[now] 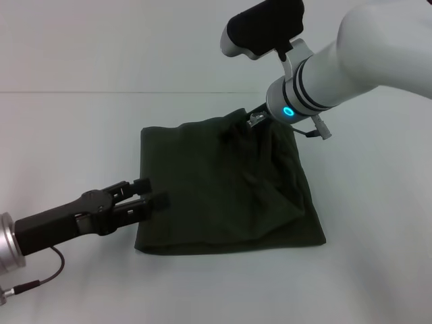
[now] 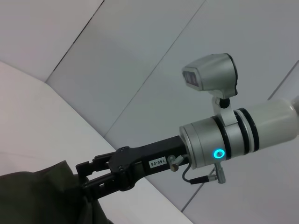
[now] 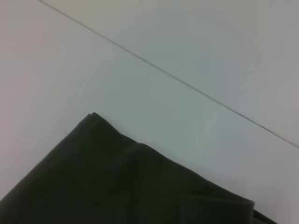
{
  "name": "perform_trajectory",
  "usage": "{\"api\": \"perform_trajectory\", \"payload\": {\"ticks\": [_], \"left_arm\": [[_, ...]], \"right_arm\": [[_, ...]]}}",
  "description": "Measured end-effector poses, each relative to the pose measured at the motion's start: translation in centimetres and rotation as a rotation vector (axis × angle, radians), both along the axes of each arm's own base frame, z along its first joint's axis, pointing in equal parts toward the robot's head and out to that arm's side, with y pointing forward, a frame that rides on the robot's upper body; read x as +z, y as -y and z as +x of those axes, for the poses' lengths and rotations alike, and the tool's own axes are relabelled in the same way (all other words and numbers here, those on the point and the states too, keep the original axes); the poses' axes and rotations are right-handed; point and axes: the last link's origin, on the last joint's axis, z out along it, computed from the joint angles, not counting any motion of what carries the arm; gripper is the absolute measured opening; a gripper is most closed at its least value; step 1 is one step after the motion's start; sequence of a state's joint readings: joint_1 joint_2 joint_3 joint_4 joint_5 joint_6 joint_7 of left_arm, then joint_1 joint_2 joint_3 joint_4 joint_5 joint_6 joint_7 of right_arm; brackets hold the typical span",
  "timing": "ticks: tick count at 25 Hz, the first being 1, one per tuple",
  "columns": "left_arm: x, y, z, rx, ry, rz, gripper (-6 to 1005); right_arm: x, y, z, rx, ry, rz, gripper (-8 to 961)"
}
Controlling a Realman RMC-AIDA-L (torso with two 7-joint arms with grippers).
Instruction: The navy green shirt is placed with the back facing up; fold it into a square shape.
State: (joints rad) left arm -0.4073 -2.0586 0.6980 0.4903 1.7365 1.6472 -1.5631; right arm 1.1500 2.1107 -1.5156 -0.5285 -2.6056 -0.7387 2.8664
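Observation:
The navy green shirt (image 1: 223,189) lies on the white table as a rough square, with creases and a loose fold running along its right side. My right gripper (image 1: 251,121) is at the shirt's far right corner, open at the cloth, which rises slightly there. The left wrist view shows that same gripper (image 2: 86,177) open at the fabric (image 2: 42,196). My left gripper (image 1: 152,192) is at the shirt's left edge, raised over the table, open with nothing between its fingers. The right wrist view shows only a corner of the shirt (image 3: 117,186) on the table.
The white table (image 1: 67,135) spreads out on all sides of the shirt, with a thin seam line across the back. A cable hangs from the left arm (image 1: 40,270) near the front left corner.

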Motion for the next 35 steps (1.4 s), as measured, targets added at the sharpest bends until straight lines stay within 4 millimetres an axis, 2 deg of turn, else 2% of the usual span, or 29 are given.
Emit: {"api": "perform_trajectory", "payload": {"ticks": [14, 20, 29, 35], "left_arm": [[0.1, -0.2, 0.3, -0.013, -0.001, 0.002, 919], [0.1, -0.2, 0.3, -0.013, -0.001, 0.001, 919], [0.1, -0.3, 0.4, -0.016, 0.003, 0.004, 919], [0.2, -0.3, 0.5, -0.019, 0.008, 0.003, 919]], "right_arm": [[0.6, -0.4, 0.9, -0.012, 0.004, 0.024, 869], [1.5, -0.6, 2.5, -0.053, 0.028, 0.063, 865], [4.0, -0.6, 4.6, -0.125, -0.061, 0.132, 860], [6.5, -0.7, 7.6, -0.215, -0.102, 0.189, 856]]}}
